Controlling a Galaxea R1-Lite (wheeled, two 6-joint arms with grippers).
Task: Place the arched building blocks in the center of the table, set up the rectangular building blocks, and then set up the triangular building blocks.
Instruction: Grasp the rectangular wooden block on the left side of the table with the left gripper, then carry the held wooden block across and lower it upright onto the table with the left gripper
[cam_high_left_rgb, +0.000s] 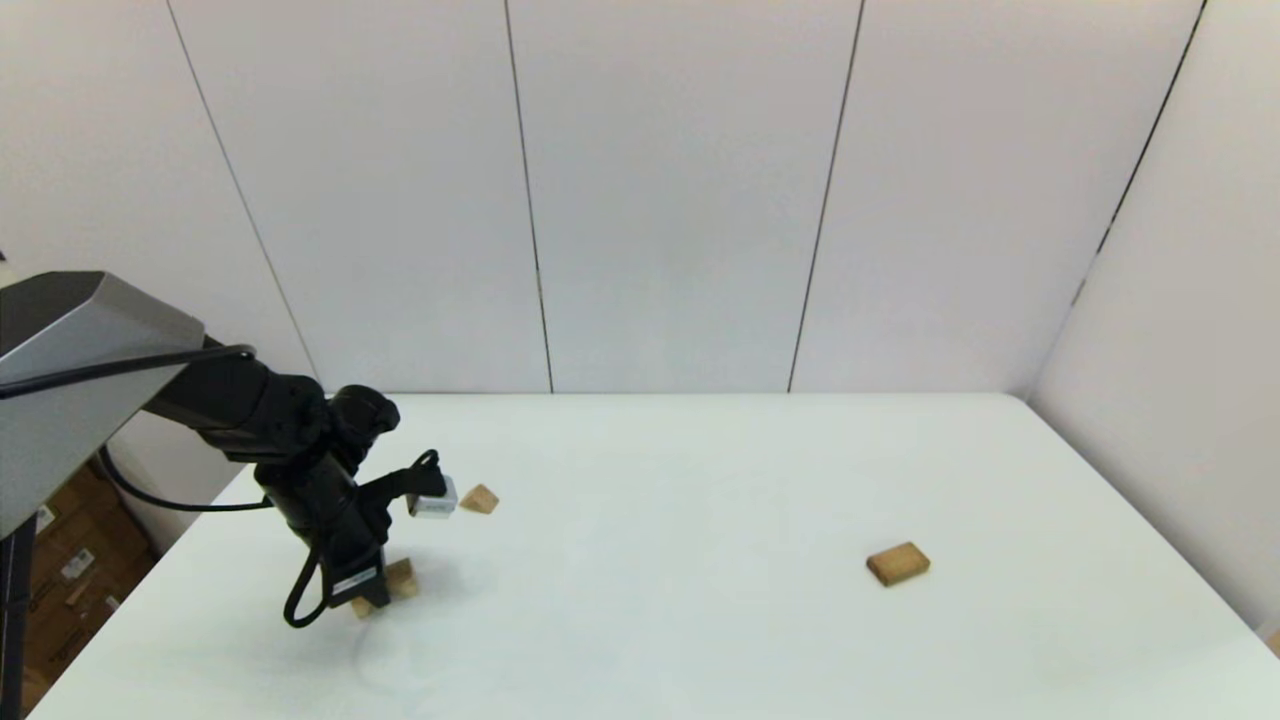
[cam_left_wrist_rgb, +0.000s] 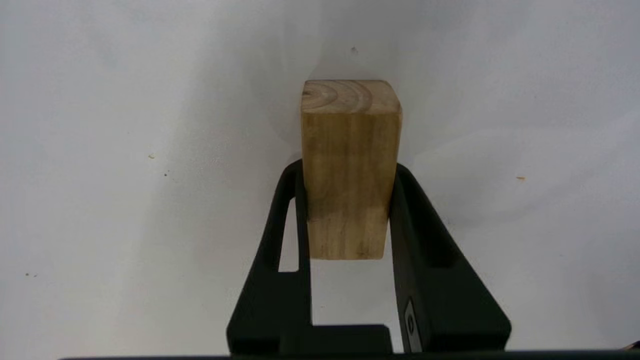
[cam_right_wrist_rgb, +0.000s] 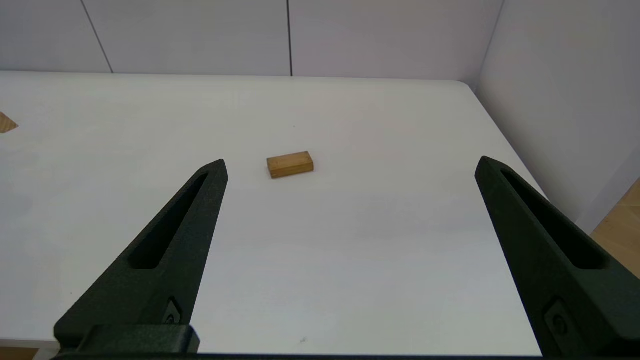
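Left tool (cam_left_wrist_rgb: 345, 210) clamps the arched block (cam_left_wrist_rgb: 350, 165) on white bench (cam_high_left_rgb: 700, 640) — right tool (cam_right_wrist_rgb: 350, 165) spread wide, pale panelled walls (cam_high_left_rgb: 680, 190) behind

Bright, even light from overhead, no glare. Soft shadow on the white surface (cam_high_left_rgb: 700, 480) under the left arm, faint one round the arched block (cam_left_wrist_rgb: 350, 165) w/ the wrist cam. Head view slightly soft; wrist views sharper.

No legible text, labels or numbers.
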